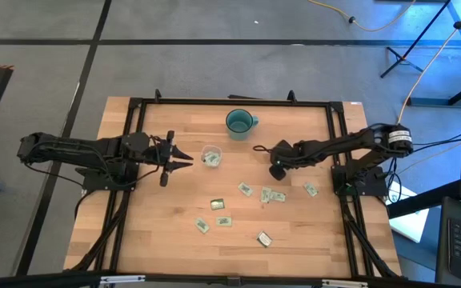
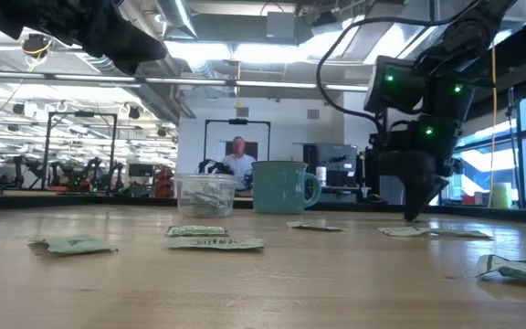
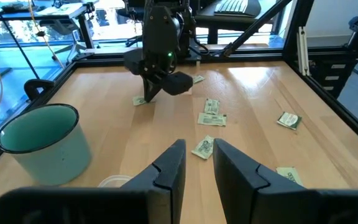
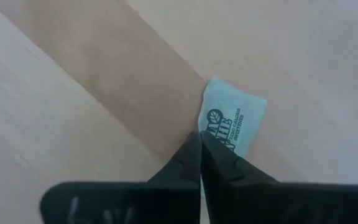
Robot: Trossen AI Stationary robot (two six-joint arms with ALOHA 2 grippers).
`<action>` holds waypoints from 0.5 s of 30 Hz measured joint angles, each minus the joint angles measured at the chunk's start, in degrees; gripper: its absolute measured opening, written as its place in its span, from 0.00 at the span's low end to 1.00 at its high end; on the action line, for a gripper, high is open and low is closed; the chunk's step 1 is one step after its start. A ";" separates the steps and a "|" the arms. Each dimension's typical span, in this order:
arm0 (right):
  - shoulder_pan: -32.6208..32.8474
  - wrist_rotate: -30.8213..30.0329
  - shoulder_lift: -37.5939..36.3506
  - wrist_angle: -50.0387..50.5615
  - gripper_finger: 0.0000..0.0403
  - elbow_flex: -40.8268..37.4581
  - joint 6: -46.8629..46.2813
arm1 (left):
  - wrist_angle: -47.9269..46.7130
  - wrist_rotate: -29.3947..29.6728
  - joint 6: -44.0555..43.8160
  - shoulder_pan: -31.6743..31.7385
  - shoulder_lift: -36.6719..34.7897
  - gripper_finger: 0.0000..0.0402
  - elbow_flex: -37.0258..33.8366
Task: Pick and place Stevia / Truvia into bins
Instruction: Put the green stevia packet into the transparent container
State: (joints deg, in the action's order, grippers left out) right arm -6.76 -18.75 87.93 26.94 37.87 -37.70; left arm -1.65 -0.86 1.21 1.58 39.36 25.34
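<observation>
Right gripper (image 4: 199, 140) was down at the table with its fingertips pinched together on the near edge of one Stevia packet (image 4: 234, 121), which lay flat on the wood. Whether the paper was truly caught between the tips or merely pressed under them could not be told. To do this well, the tips probably needed to nip a corner firmly and lift straight up — a sideways drag would likely slide the packet away.

Other packets (image 1: 266, 194) lay scattered across the middle and near part of the table (image 1: 174, 240), all but two of them apart from one another. The clear tub (image 1: 210, 156) stood left of the right gripper, with a few packets already inside and the teal mug (image 1: 239, 122) just beyond it.

Left gripper (image 1: 184, 158) hovered beside the tub, fingers slightly parted and holding nothing. Bare wood lay between the right gripper and the tub, so the carry looked unobstructed — though the left gripper crowded the tub's far side.
</observation>
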 joint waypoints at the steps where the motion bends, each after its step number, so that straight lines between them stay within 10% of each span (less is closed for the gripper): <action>1: 0.00 0.30 -0.59 0.50 0.01 -0.11 0.46 | -0.06 0.01 0.01 0.00 0.01 0.19 0.00; 15: 0.19 -0.39 -3.40 -3.24 0.00 1.96 6.87 | -1.94 0.00 0.00 0.00 0.02 0.19 0.00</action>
State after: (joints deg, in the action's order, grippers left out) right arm -6.57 -19.14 84.53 23.70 39.83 -30.82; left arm -3.59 -0.86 1.21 1.59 39.38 25.34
